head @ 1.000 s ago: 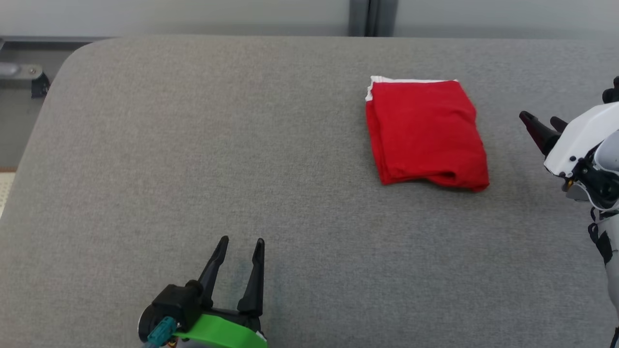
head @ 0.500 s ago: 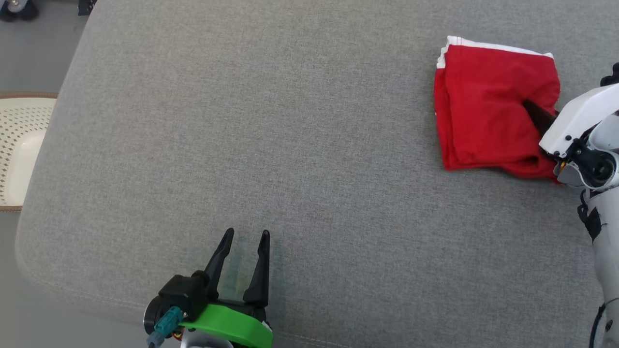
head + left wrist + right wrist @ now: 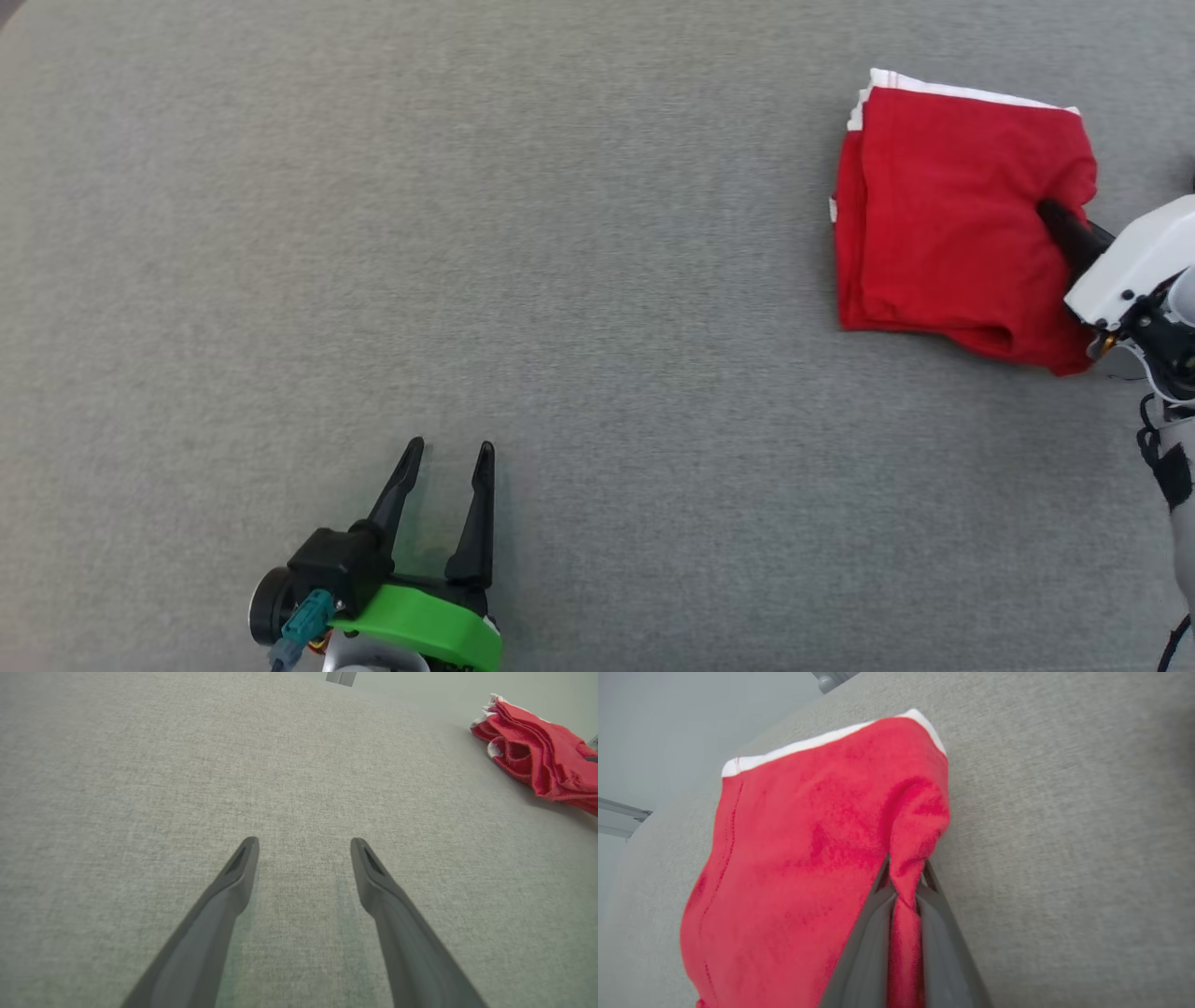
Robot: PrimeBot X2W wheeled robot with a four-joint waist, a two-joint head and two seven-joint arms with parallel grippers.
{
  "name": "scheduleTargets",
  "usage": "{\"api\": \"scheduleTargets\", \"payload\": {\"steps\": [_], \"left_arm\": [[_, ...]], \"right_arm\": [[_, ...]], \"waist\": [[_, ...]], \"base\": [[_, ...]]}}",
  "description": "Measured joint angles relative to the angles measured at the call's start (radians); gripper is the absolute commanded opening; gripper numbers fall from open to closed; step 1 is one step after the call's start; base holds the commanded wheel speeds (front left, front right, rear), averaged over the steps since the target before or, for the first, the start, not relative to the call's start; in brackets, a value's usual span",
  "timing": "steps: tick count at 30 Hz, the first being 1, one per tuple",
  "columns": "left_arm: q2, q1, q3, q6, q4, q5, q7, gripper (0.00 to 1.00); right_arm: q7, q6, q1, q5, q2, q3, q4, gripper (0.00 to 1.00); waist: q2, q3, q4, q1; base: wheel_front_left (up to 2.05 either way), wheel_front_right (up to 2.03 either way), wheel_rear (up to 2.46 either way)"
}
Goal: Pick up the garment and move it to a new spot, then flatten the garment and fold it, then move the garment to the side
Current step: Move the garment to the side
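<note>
folded red garment, far right on a grey fabric surface, is being pinched at its edge between fingers of the right gripper; the left gripper is being held wide, empty, near left.

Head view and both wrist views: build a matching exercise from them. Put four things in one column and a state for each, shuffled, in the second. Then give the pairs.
Things
1. folded red garment with white trim
2. left gripper, two long dark fingers
3. right gripper, two long dark fingers
4. grey woven fabric surface

States
A. shut on a pinch of cloth
B. open, holding nothing
C. lies beneath everything else
D. pinched at one edge

Pairs: 1-D, 2-B, 3-A, 4-C
</note>
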Motion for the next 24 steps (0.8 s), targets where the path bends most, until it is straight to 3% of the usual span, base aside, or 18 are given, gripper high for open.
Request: {"api": "scheduleTargets", "payload": {"steps": [11, 16, 21, 22, 23, 24], "left_arm": [[0.0, -0.021, -0.001, -0.025, 0.033, 0.028, 0.0, 1.0], [0.0, -0.02, 0.01, -0.031, 0.044, 0.026, 0.0, 1.0], [0.0, -0.02, 0.035, -0.035, 0.045, 0.013, 0.0, 1.0], [0.0, -0.021, 0.038, -0.036, 0.044, 0.012, 0.0, 1.0], [0.0, -0.021, 0.04, -0.038, 0.043, 0.011, 0.0, 1.0], [0.0, -0.022, 0.041, -0.039, 0.042, 0.007, 0.0, 1.0]], "right_arm": [[0.068, -0.001, 0.0, -0.056, -0.08, -0.086, -0.127, 0.0], [0.133, -0.001, -0.049, -0.113, -0.146, -0.126, -0.124, 0.0], [0.153, -0.001, -0.077, -0.201, -0.216, -0.18, -0.046, 0.02], [0.146, 0.0, -0.077, -0.236, -0.227, -0.187, -0.028, 0.28], [0.13, 0.0, -0.076, -0.267, -0.241, -0.19, -0.011, 1.0], [0.117, 0.0, -0.076, -0.293, -0.253, -0.196, 0.004, 1.0]], "waist": [[0.0, -0.026, -0.207, -0.0001], [0.0, -0.017, -0.215, -0.0001], [0.0, 0.0, -0.184, 0.0], [0.0, 0.005, -0.176, 0.0], [0.0, 0.01, -0.169, -0.0001], [0.0, 0.013, -0.163, -0.0001]], "base": [[0.0, 0.0, 0.0], [0.0, 0.0, 0.0], [0.0, 0.0, 0.0], [0.0, 0.0, 0.0], [0.0, 0.0, 0.0], [0.0, 0.0, 0.0]]}}
